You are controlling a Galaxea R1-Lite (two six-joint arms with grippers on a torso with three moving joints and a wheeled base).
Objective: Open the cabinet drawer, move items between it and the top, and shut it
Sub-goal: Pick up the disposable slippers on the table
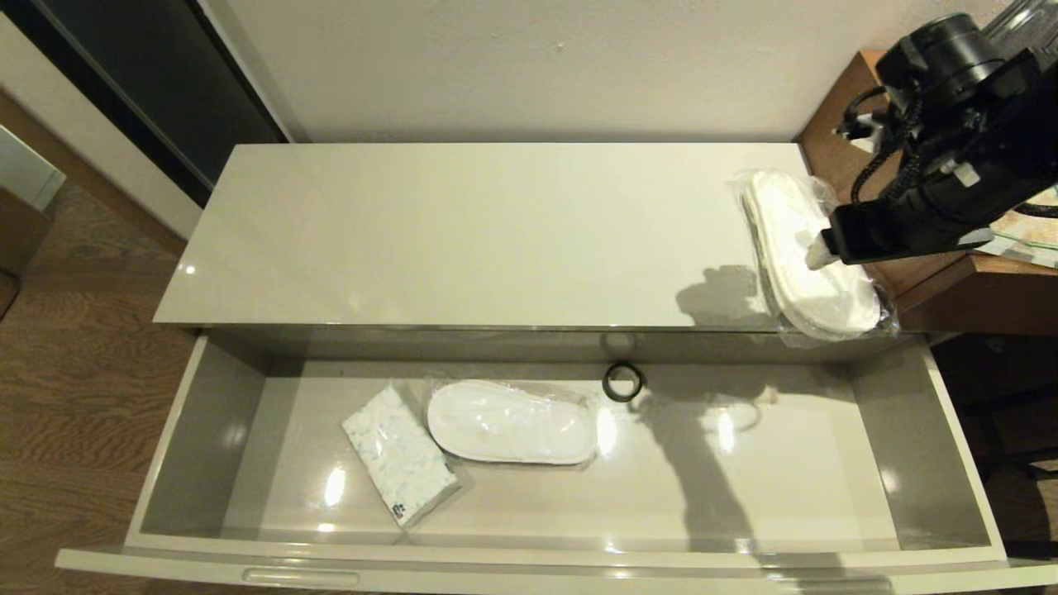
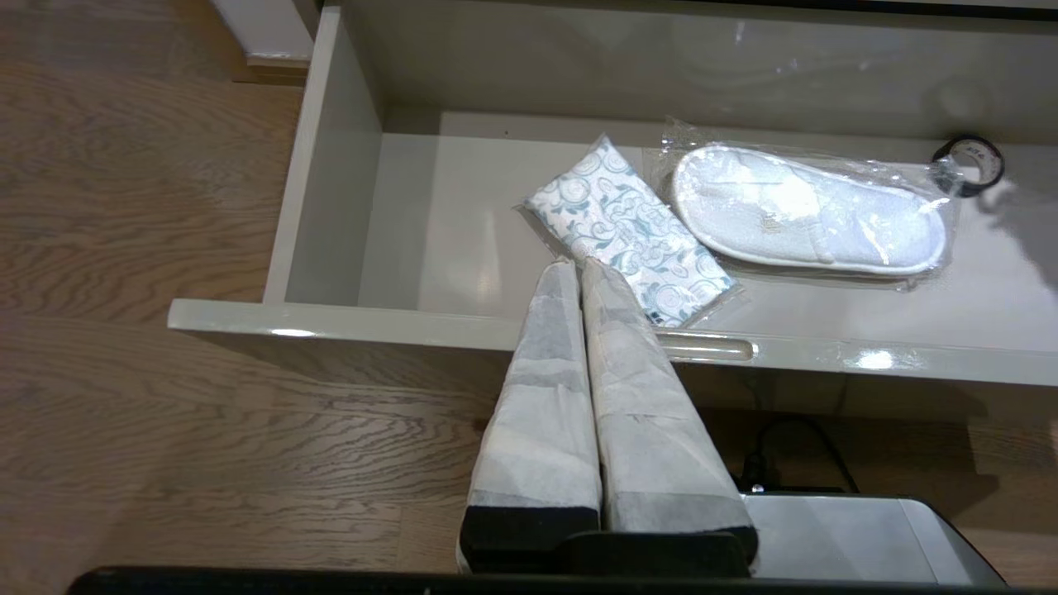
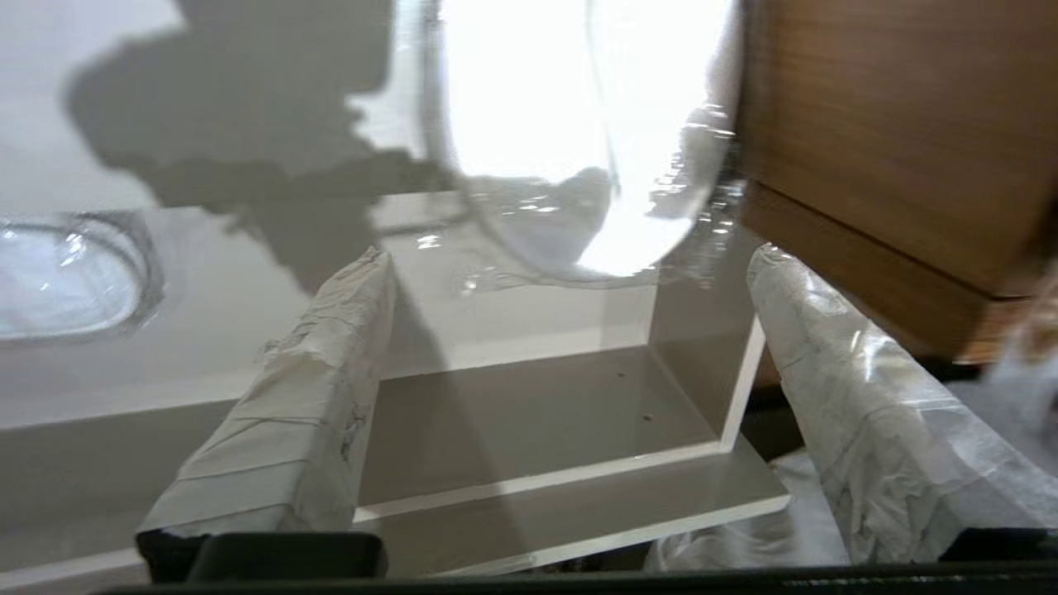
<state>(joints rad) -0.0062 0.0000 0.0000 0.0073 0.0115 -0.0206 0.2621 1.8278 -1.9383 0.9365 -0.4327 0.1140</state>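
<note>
The top (image 1: 463,231) and the cabinet drawer (image 1: 529,549) are glossy, smooth beige, throwing back lamp glints. Both slipper pairs (image 1: 806,248) (image 1: 511,421) are soft white cloth in crinkly clear plastic. The floor (image 2: 149,207) is grained wood; the finger pads (image 3: 289,430) wear wrinkled white tape

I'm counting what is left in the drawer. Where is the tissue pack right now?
In the head view the tissue pack lies on the floor of the open drawer, left of centre, right beside the bagged slippers on their left.
</note>
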